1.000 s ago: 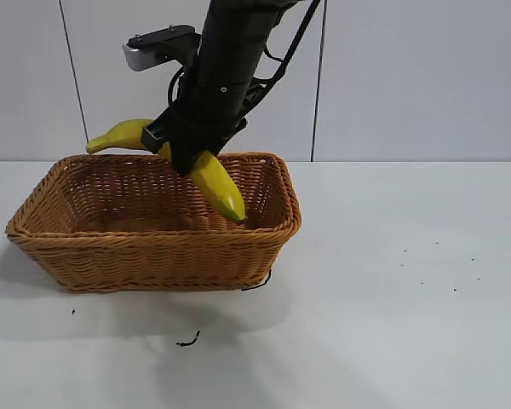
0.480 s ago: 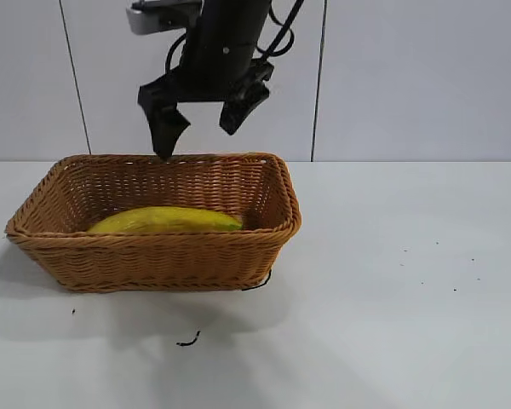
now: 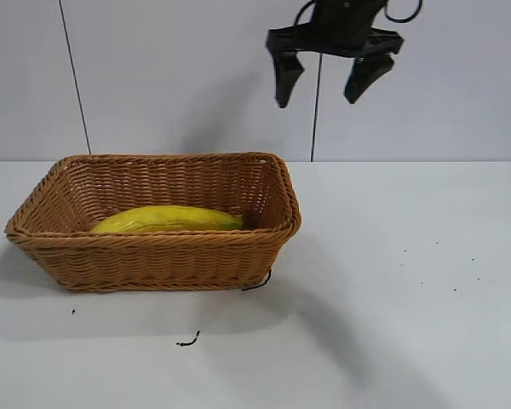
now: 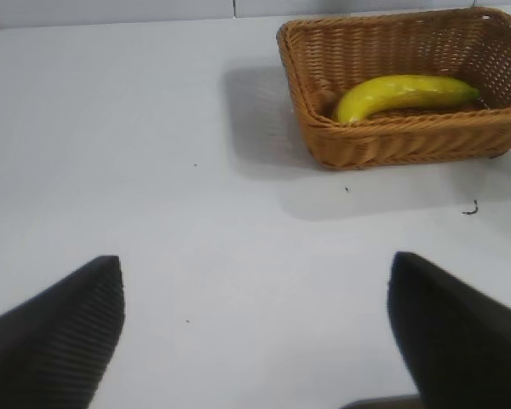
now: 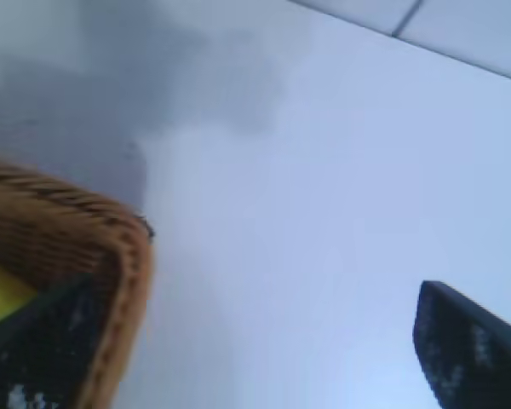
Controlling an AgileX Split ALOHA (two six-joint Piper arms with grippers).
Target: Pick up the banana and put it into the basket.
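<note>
The banana (image 3: pixel 166 219) lies flat on the floor of the basket (image 3: pixel 153 257). Its long axis runs along the basket's length, parallel to the long sides. The greenish end points toward the basket's right short wall in the exterior view, and the other end toward the left short wall. Its curved back shows just above the near rim.

The right gripper (image 3: pixel 318 98) hangs high above and beyond the basket's right end, over the white table (image 3: pixel 392 281). Its two black fingers are spread wide with nothing between them. The right wrist view shows the same wide gap (image 5: pixel 255 366), with a corner of the basket and a sliver of yellow beside one finger.

The left gripper (image 4: pixel 255 332) is well away from the basket, seen only in its own wrist view. It is also spread wide and empty, and looks across bare table at the basket and the banana inside it.

A small dark scrap (image 3: pixel 187 341) lies on the table just in front of the basket.

Half a second ago the right gripper hung open directly above the basket's back rim; it has since risen and swung past the right end. A second ago it held the banana tilted above the basket. The banana has not shifted since landing.
</note>
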